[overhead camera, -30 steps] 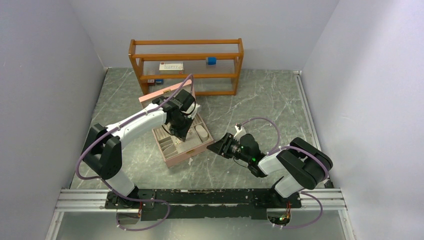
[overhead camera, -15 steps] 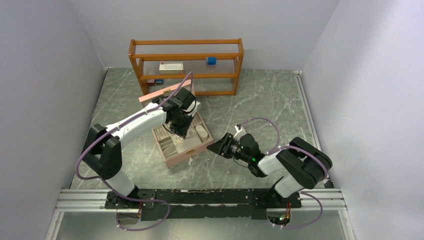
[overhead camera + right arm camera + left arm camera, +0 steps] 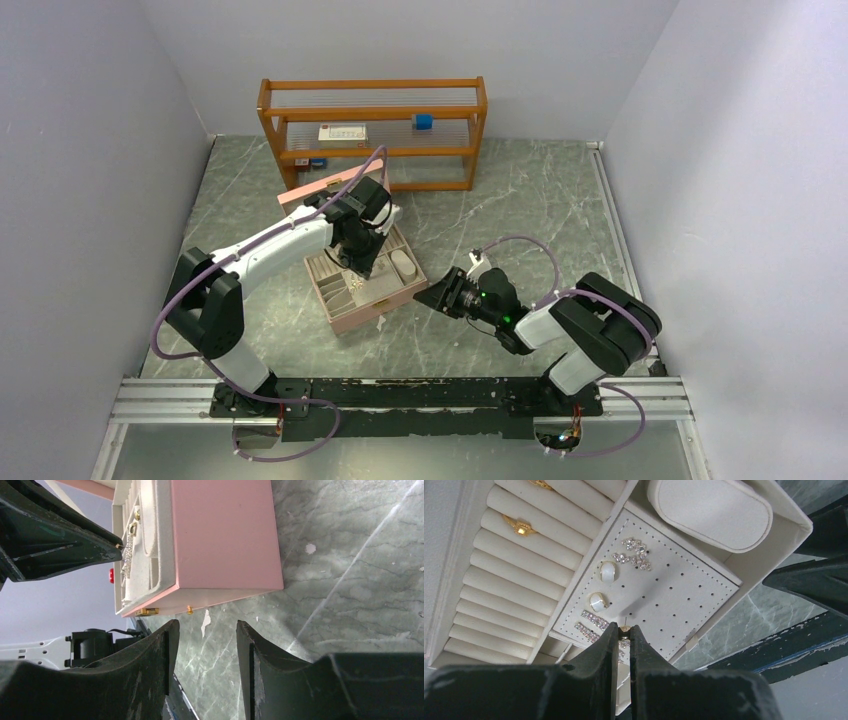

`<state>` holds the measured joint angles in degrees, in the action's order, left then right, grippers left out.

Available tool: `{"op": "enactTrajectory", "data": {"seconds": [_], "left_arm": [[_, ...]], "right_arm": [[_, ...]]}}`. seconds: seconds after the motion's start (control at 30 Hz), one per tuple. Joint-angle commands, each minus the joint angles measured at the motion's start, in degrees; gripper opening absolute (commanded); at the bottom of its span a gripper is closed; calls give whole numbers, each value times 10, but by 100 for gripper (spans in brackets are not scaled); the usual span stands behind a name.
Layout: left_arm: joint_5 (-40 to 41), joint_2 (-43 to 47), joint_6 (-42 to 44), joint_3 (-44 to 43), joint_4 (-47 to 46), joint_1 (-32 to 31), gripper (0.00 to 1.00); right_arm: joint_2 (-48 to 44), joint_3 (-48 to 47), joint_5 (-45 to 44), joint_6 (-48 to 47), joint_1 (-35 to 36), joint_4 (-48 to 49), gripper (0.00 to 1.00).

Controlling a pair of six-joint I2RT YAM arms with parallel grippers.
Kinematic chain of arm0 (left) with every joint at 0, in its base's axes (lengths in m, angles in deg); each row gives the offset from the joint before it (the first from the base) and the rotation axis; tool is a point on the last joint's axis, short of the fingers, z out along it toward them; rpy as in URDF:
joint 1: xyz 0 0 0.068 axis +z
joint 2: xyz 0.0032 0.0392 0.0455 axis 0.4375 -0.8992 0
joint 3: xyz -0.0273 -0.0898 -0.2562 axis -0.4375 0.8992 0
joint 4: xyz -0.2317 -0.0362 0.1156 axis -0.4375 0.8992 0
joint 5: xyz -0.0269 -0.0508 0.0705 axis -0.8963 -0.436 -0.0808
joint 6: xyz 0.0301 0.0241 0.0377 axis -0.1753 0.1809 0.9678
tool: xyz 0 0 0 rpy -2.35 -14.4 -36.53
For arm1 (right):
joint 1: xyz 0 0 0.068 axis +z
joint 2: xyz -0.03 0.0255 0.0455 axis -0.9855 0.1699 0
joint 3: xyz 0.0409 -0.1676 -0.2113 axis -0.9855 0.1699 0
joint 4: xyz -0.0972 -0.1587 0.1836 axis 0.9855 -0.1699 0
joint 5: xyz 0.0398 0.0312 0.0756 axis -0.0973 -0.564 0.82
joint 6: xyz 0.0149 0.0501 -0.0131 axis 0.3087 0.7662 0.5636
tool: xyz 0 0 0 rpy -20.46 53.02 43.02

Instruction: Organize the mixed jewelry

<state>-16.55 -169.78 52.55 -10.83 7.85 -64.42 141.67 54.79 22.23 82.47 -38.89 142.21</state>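
An open pink jewelry box [image 3: 372,305] sits mid-table. In the left wrist view its white perforated pad [image 3: 674,590] carries mixed jewelry: two white oval studs [image 3: 607,572], crystal bars [image 3: 594,620] and a crystal cluster [image 3: 634,554]. A gold ring [image 3: 520,526] sits in the ring rolls. My left gripper [image 3: 624,629] hangs just above the pad, shut on a tiny gold stud earring with its thin post pointing at the pad. My right gripper [image 3: 205,630] stands open and empty, low over the table to the right of the box [image 3: 220,535].
A white cushion [image 3: 709,507] fills the box compartment beside the pad. The box's pink lid [image 3: 320,190] stands open behind it. A wooden shelf [image 3: 372,130] at the back holds a white box and a blue block. Walls close in on three sides.
My left wrist has shifted slightly over the box, still holding the stud. The right arm has not moved.
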Motion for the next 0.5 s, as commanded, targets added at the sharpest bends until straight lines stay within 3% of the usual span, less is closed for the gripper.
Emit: {"op": "enactTrajectory", "data": {"seconds": [0.0,0.47], "left_arm": [[-12,-10,13,-10,6,-6,13],[-12,-15,10,-15,3,-12,13]], "right_arm": [[9,-1,-2,-2,3,22,50],[10,-3,-2,-3,3,16,50]]}}
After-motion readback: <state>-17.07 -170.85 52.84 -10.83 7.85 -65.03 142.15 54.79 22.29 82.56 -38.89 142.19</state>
